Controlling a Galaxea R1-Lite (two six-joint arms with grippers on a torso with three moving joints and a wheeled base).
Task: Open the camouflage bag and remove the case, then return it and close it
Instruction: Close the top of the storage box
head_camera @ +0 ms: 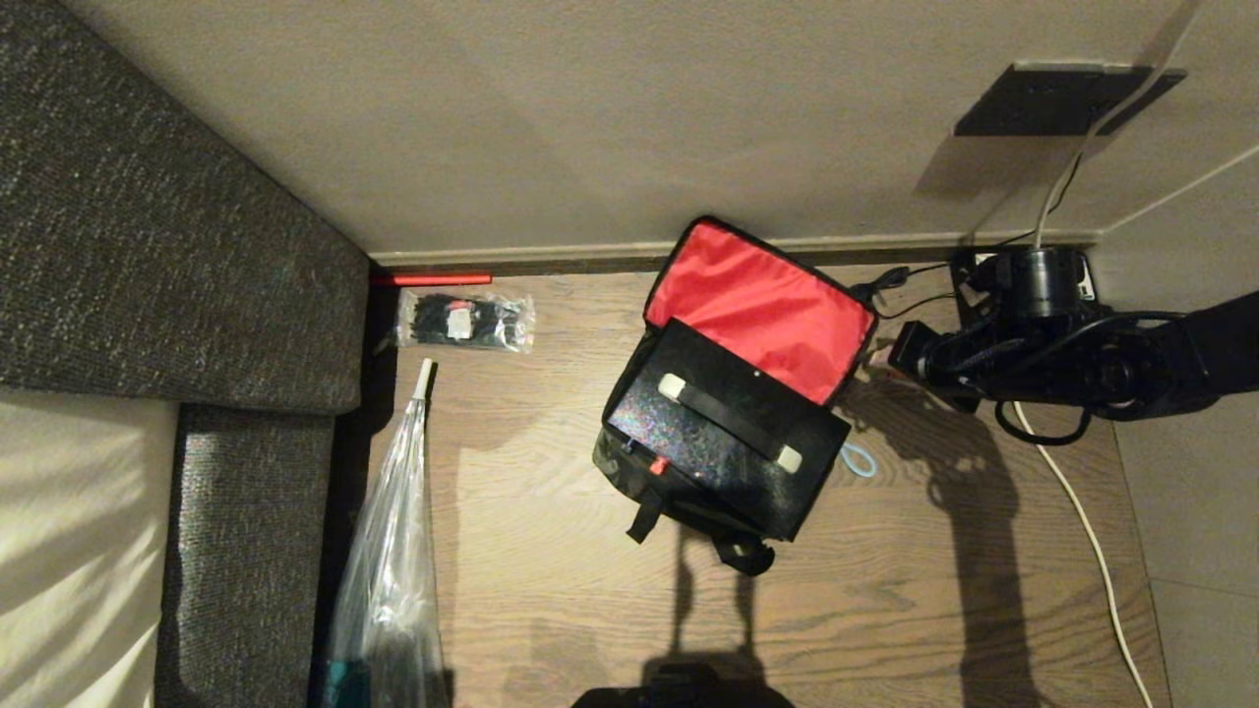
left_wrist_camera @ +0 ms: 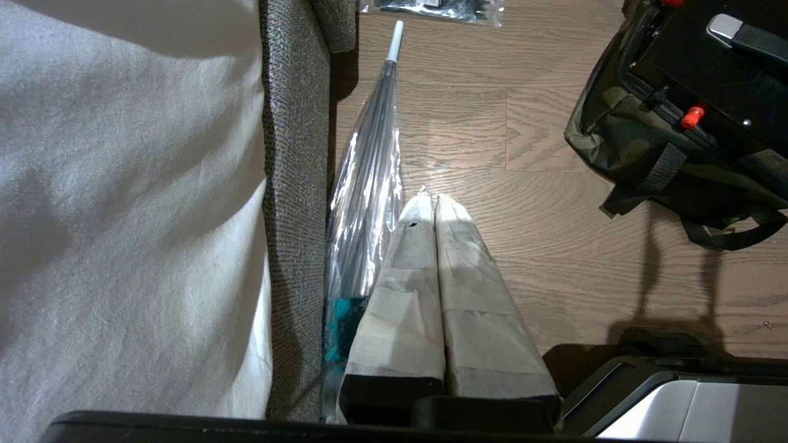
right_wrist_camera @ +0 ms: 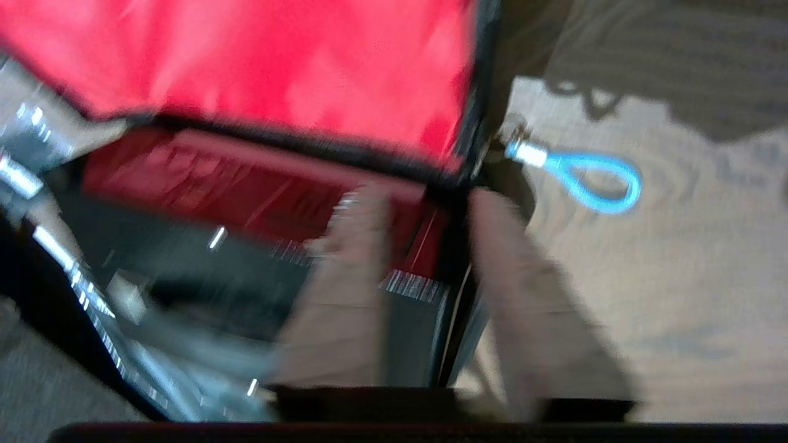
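Observation:
The camouflage bag (head_camera: 629, 472) stands open on the wood floor, its red-lined lid (head_camera: 757, 305) flipped back toward the wall. The black glittery case (head_camera: 728, 442) lies flat across the bag's mouth, strap handle up and red latch (head_camera: 657, 466) at the near edge. My right gripper (head_camera: 900, 359) hovers just beside the bag's right end. In the right wrist view it (right_wrist_camera: 425, 200) is open, fingers astride the bag's black edge with a corner of the case (right_wrist_camera: 203, 271) below the lid (right_wrist_camera: 277, 61). My left gripper (left_wrist_camera: 434, 200) is parked shut near the sofa; the bag (left_wrist_camera: 615, 135) lies off to its side.
A grey sofa (head_camera: 148, 246) fills the left. A clear folded umbrella (head_camera: 393, 551) lies along it, and a packet of cable ties (head_camera: 464, 322) sits by the wall. A blue loop (head_camera: 858, 459) lies beside the bag. A white cable (head_camera: 1082, 511) runs down the right.

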